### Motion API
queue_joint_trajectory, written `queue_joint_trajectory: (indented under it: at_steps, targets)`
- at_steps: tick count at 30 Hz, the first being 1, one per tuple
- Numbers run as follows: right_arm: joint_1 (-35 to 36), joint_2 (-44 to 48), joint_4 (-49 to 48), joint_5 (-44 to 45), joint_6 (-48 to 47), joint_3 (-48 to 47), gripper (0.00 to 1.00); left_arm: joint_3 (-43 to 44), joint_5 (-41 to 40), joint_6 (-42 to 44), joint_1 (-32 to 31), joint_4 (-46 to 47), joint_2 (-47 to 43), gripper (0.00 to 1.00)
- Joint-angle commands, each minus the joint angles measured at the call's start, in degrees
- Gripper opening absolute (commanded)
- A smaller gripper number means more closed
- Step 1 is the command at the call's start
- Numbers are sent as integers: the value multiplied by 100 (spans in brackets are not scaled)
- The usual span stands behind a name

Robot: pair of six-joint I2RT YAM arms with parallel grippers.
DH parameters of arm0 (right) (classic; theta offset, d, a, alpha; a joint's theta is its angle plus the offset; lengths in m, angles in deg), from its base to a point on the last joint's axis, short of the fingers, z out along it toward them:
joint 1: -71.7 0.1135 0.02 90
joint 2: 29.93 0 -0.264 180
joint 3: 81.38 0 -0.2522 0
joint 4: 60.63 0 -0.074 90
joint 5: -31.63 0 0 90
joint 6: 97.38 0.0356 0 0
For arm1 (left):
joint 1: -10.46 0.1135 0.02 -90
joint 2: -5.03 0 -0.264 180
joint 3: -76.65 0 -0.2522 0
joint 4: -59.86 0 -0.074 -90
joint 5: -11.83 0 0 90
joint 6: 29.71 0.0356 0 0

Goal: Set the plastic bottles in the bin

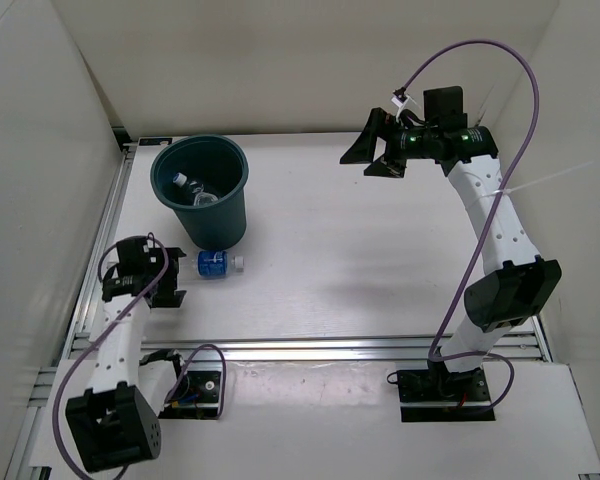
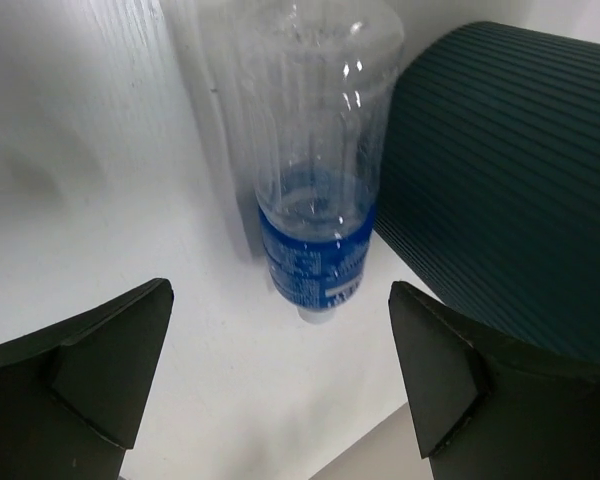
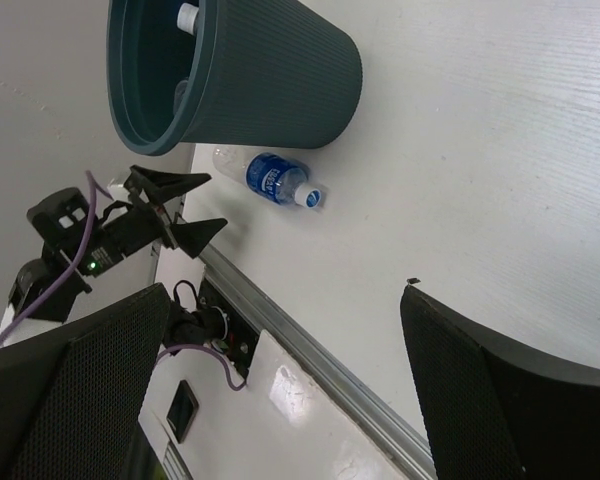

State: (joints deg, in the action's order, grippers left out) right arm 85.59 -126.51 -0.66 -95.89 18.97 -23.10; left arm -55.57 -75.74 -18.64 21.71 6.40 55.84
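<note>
Near the far left corner of the desk (image 1: pixel 360 270), the bin (image 1: pixel 230 215) is stood upright with two plastic bottles (image 1: pixel 202 197) seen inside, and one blue-labelled bottle (image 1: pixel 216 263) is found lying on its side just beside the bin's base, toward the near edge. The left gripper (image 1: pixel 173 284) is held low with its jaws spread wide and aimed at that bottle, apparently for a grasp, though nothing is touched. The right gripper (image 1: pixel 376 160) is held raised by the far right corner, equally wide and empty.
</note>
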Motion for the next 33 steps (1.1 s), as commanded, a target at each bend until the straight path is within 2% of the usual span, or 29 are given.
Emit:
queue_joint_trajectory:
  at_steps: [1,13,19,27,33]
  targets:
    - [-9,183,-130,-132,-112,-6,100,254,239,413,211,349,498,100]
    - [-9,183,-78,-133,-112,-6,100,429,64,546,370,718,1230,100]
    - [-9,183,-78,-133,-112,47,100,597,64,441,370,894,1538,100]
    - [-9,183,-78,-133,-112,47,100,719,169,212,247,1228,2380,100]
    - [-9,244,-78,-80,-165,161,100,589,372,-69,247,1334,2803,100]
